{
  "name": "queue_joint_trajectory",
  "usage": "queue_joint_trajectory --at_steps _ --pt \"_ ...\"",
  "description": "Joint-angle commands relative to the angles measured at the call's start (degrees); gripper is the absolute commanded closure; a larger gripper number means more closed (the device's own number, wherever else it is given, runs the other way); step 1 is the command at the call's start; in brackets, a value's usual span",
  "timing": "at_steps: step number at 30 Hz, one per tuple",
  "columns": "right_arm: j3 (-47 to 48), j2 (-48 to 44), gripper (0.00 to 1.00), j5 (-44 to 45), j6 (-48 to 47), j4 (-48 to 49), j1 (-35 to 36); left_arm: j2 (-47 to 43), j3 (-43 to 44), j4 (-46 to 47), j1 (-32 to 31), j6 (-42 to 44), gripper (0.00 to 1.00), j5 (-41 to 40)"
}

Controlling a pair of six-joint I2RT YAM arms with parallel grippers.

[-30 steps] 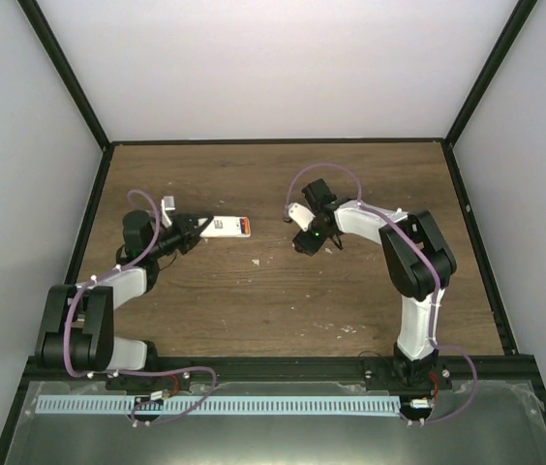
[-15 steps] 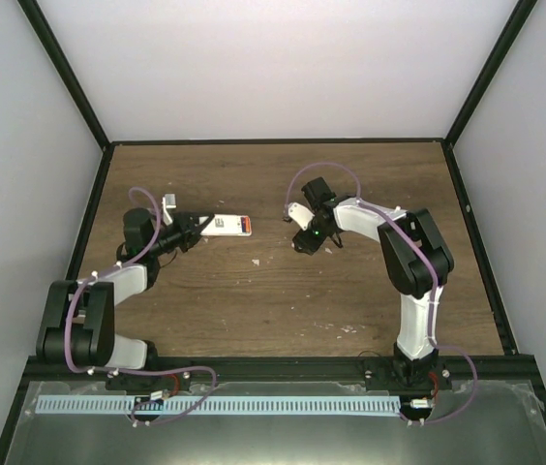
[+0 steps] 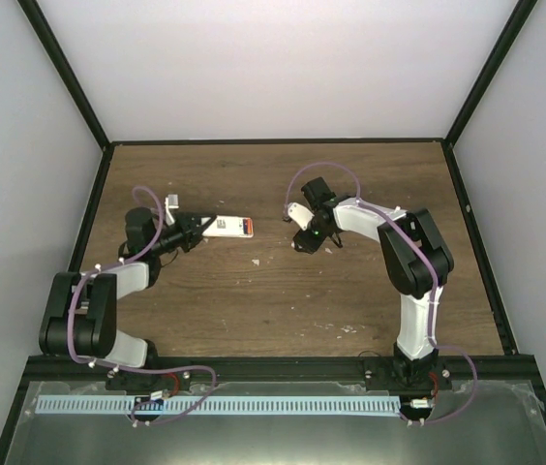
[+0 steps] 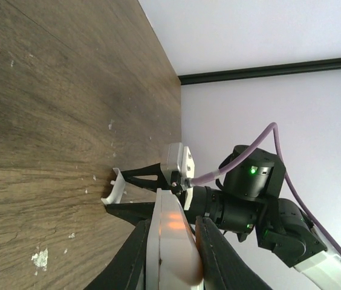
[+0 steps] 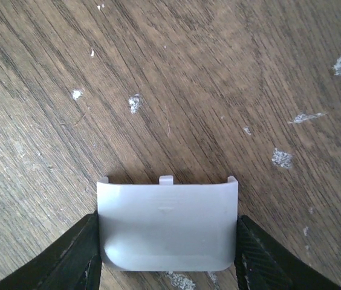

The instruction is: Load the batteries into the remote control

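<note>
– On the left half of the worktop [image 3: 273, 300], what does the left gripper [image 3: 194, 230] hold?

– It is closed on the remote control [image 3: 225, 227]. It clamps the left end of the white bar. The rest of the bar sticks out to the right.

– Does the remote touch the wood?

– This I cannot tell. In the left wrist view it stands on its long edge between the two black fingers [image 4: 128, 260], but its underside is hidden.

– And the batteries?

– At the right end of the remote there is an orange patch [image 3: 247, 227]. It may be the orange battery sitting in the remote, but it is too small in the view to be sure.

– Where is the right gripper [image 3: 304, 239]?

– It is to the right of the remote, near the middle of the worktop and apart from the remote. It points down at the wood and grips the white cover piece [image 5: 167, 223]. In the right wrist view one black finger [image 5: 77, 257] touches the left side of the cover, and the other finger touches the right side.

– How does the cover lie?

– It is low over the wood, with small tabs on the edge away from the gripper. Pale chips [image 5: 282, 158] mark the wood around it.
</note>
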Motion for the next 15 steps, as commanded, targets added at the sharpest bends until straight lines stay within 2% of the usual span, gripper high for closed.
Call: queue_joint_trajectory --at_steps 1,8,15 --pt "-0.78 -0.86 0.59 3.16 -0.64 -2.59 -0.10 0.72 1.73 1.80 0.31 0.46 1.00 1.98" --pt "-0.46 -7.54 0.61 -0.55 1.21 -2.46 0.62 1.94 2.65 -1.00 0.31 2.89 1.00 4.27" --pt "0.37 -13.16 0.62 -3.91 1.80 -4.52 4.87 3.18 4.47 -6.11 0.31 7.01 1.00 8.67"
